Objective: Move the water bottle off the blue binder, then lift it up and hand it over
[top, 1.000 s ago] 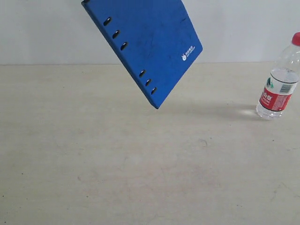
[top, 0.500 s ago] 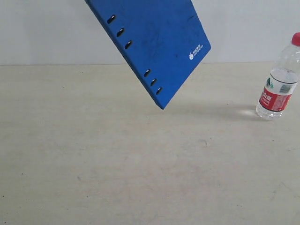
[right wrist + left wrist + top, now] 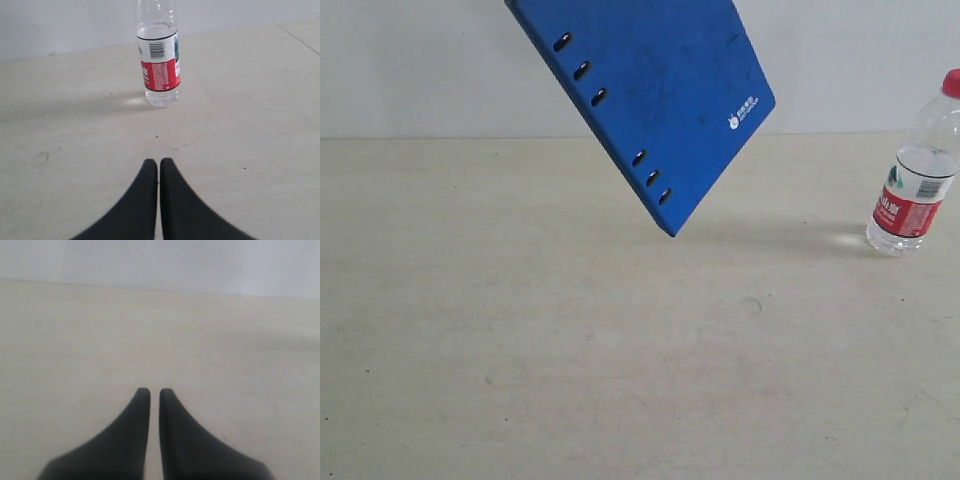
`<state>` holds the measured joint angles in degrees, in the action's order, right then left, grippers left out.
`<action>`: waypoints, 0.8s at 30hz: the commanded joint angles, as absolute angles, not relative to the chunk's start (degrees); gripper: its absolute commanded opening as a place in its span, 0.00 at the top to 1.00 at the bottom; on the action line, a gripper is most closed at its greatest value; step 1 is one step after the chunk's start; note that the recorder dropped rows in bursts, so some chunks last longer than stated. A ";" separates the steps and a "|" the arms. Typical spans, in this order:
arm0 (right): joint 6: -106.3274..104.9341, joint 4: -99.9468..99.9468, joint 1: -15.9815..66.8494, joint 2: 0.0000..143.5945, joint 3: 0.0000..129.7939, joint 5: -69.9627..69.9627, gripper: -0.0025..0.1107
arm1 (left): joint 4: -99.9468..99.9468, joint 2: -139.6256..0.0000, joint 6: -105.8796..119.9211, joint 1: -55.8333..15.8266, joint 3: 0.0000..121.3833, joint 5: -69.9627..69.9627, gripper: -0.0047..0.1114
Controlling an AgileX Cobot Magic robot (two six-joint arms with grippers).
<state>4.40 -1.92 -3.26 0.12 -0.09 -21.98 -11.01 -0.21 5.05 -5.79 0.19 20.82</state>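
I see the water bottle (image 3: 914, 170) standing upright on the tabletop (image 3: 570, 350), red cap on top. The blue binder (image 3: 660, 90) hangs tilted in the air, well apart from the bottle, one corner pointing down; whatever holds it is out of frame. My right end effector (image 3: 158, 162) faces the bottle without touching it, fingers pressed together and empty. My left end effector (image 3: 154, 392) shows only a thin slit between its fingers and grips nothing.

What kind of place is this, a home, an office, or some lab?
Probably a bare robot test bench: a plain pale table against a blank white wall, with a water bottle and a blue binder as props, and the left gripper and right gripper over the tabletop.
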 commanded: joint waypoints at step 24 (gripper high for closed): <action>4.14 -1.84 -3.41 0.00 0.00 -21.64 0.98 | 7.32 0.00 -20.22 -6.57 0.00 21.93 0.90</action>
<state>4.40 -1.92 -3.26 0.12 -0.09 -21.98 6.98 -0.21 -19.82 -6.27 0.19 23.04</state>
